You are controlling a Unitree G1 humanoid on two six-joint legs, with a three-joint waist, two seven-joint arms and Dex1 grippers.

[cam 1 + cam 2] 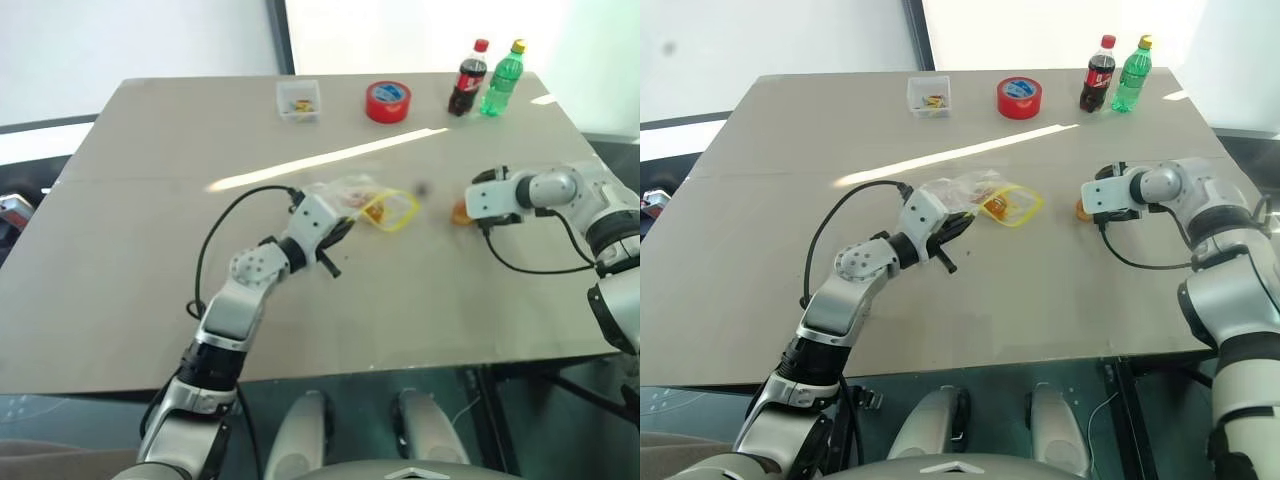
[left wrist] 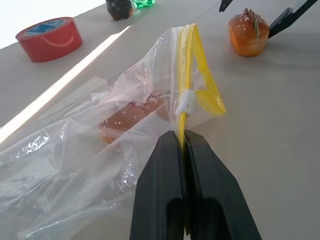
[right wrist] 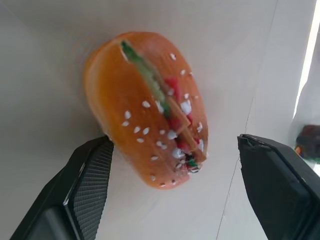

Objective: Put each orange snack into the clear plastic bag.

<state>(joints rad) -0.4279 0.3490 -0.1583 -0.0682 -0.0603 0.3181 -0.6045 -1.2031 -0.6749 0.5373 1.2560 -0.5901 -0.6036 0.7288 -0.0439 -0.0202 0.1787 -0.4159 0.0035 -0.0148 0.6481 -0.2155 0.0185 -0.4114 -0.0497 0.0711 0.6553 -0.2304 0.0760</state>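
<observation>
The loose orange snack [image 3: 147, 107] lies on the surface [image 1: 150, 260] right of the clear plastic bag [image 2: 125, 115], between the right claw's [image 3: 172, 192] wide jaws. Centre, then close. The left claw [image 2: 186, 145] pinches the bag's yellow strip; another snack sits inside.

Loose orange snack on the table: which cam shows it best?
Right wrist view: the loose orange snack is close up between the right claw's open fingers, seeds and filling visible. Left wrist view shows it further off on the table; in the eye views it is a small orange spot beside that claw.
</observation>
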